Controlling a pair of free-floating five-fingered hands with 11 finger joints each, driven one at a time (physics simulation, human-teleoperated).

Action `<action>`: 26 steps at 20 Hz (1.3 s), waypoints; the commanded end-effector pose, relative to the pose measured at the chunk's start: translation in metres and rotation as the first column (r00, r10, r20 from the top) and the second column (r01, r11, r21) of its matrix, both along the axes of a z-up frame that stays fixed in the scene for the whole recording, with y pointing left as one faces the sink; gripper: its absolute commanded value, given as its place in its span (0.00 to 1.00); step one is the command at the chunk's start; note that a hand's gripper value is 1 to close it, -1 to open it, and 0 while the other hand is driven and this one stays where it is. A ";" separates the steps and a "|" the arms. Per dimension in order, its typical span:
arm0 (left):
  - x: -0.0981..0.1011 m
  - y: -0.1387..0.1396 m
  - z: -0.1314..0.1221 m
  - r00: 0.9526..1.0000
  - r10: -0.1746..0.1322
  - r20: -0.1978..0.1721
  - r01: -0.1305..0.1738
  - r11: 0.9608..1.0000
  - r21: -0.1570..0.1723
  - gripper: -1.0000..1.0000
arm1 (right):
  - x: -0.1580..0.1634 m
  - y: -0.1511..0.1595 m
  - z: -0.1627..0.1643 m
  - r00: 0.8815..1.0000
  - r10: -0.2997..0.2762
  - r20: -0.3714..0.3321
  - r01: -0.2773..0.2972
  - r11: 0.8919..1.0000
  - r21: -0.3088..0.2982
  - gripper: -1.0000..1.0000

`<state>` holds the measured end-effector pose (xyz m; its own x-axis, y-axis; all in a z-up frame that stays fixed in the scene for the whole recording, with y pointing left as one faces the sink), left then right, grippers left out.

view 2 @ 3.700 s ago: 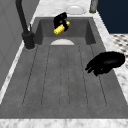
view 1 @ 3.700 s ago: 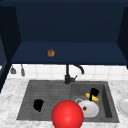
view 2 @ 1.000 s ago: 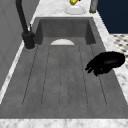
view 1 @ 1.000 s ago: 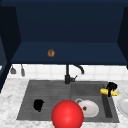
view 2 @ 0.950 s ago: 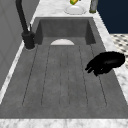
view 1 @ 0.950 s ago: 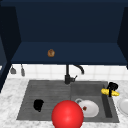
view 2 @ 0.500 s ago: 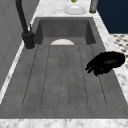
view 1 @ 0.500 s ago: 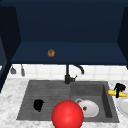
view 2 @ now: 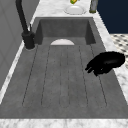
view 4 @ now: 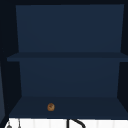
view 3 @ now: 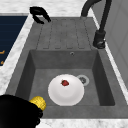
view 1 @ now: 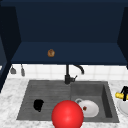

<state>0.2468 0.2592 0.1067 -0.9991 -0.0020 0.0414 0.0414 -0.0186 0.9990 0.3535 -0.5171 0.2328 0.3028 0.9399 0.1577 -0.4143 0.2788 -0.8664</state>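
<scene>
The yellow corn cob (view 1: 119, 95) sits in the right hand (view 1: 124, 93), fingers curled around it, above a white plate (view 1: 123, 107) on the bench right of the sink (view 1: 106, 90). The left hand (view 1: 38, 105) hovers over the drainboard, fingers loosely curled, holding nothing.

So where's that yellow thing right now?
The yellow thing is held by the right hand at the front view's right edge, over the counter beside the sink, above a white plate.

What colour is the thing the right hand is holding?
Yellow. The right hand grips a yellow object beside the sink; the right side view shows it best.
</scene>
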 end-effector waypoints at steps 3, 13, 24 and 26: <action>0.000 0.000 0.000 1.000 0.000 0.000 0.000 1.000 0.000 0.50 | 0.000 -0.032 -0.034 0.998 0.066 -0.001 -0.066 0.998 -0.002 1.00; 0.000 0.000 0.000 1.000 0.000 0.000 0.000 1.000 0.000 0.50 | -0.002 -0.065 -0.087 0.994 0.106 0.026 -0.105 0.994 -0.009 1.00; 0.000 0.000 0.000 1.000 0.000 0.000 0.000 1.000 0.000 0.50 | 0.016 -0.100 -0.122 0.983 0.184 0.026 -0.185 0.979 0.084 1.00; 0.000 0.000 0.000 1.000 0.000 0.000 0.000 1.000 0.000 0.50 | 0.019 -0.107 -0.123 0.971 0.234 0.038 -0.237 0.965 0.116 1.00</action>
<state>0.2468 0.2592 0.1067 -0.9991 -0.0020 0.0414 0.0414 -0.0186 0.9990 0.3647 -0.6161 0.1156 0.1354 0.9479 0.2883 -0.4732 0.3175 -0.8218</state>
